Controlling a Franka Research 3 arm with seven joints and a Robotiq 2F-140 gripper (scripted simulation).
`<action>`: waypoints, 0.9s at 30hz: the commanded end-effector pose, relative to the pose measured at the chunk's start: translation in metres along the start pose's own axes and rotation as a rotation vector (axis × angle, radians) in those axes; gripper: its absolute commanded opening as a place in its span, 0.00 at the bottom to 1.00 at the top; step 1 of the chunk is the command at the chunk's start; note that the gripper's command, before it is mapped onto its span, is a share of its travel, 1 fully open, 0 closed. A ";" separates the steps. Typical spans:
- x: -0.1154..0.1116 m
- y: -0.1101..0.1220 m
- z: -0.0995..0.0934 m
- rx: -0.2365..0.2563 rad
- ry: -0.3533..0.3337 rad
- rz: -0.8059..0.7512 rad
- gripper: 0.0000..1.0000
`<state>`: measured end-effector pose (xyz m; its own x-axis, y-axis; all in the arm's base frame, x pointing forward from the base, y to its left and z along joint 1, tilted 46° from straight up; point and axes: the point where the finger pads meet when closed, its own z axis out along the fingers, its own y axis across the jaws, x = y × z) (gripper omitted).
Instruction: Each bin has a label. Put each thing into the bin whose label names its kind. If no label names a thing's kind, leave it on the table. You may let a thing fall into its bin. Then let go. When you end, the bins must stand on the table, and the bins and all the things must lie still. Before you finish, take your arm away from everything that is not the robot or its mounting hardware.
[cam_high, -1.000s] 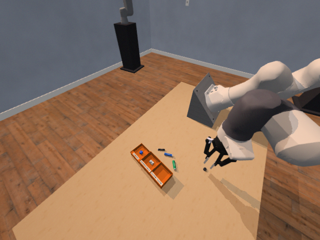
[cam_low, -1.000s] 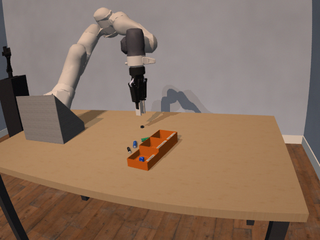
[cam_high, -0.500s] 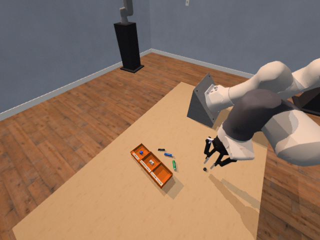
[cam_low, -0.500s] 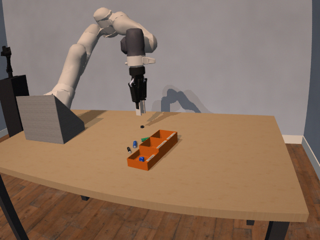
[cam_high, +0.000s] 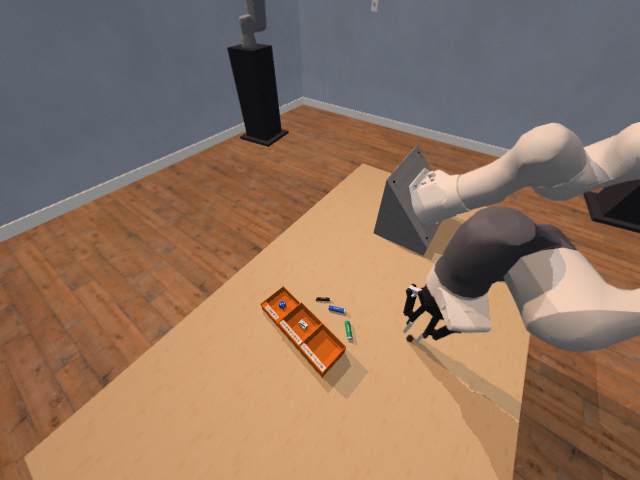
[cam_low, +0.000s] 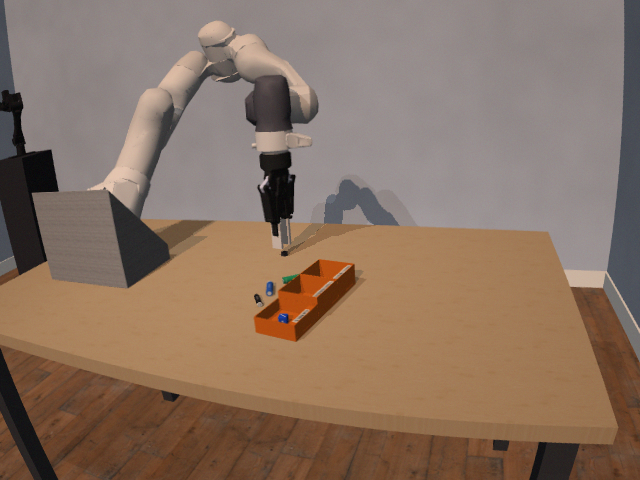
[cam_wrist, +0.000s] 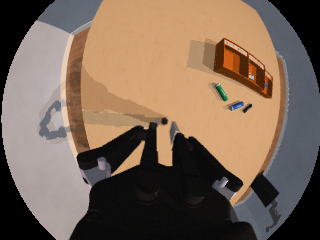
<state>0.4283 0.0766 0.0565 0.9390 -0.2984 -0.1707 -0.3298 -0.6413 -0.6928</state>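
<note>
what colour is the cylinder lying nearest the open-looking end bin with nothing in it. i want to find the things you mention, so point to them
Green (cam_high: 348, 329) (cam_wrist: 221, 92), clearest in the top view.

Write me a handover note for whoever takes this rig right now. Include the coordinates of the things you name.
Hand (cam_high: 414, 332) (cam_low: 282, 242) (cam_wrist: 164, 125): narrowly open, holding nothing, over a small black object (cam_high: 409, 338) (cam_low: 284, 253) (cam_wrist: 164, 121) on the table.
In the orange bins (cam_high: 336, 360) (cam_low: 276, 329) (cam_wrist: 218, 57): blue cube (cam_high: 282, 304) (cam_low: 283, 318) (cam_wrist: 266, 86) in one end, small white piece (cam_high: 302, 324) (cam_wrist: 251, 77) in the middle.
Left: check labels, too small to read here, for that object and the green (cam_high: 348, 329) (cam_low: 289, 279) (cam_wrist: 221, 92), blue (cam_high: 337, 309) (cam_low: 269, 288) (cam_wrist: 237, 106) and black cylinders (cam_high: 322, 299) (cam_low: 257, 300) (cam_wrist: 247, 108) beside the bins; then withdraw the arm.
</note>
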 end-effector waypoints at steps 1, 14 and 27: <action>0.006 -0.002 0.011 0.006 0.014 -0.029 0.19; 0.006 -0.001 0.021 0.006 0.014 -0.029 0.19; 0.005 -0.001 0.023 0.006 0.014 -0.029 0.19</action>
<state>0.4353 0.0918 0.0414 0.9439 -0.2940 -0.1504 -0.3116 -0.6421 -0.7005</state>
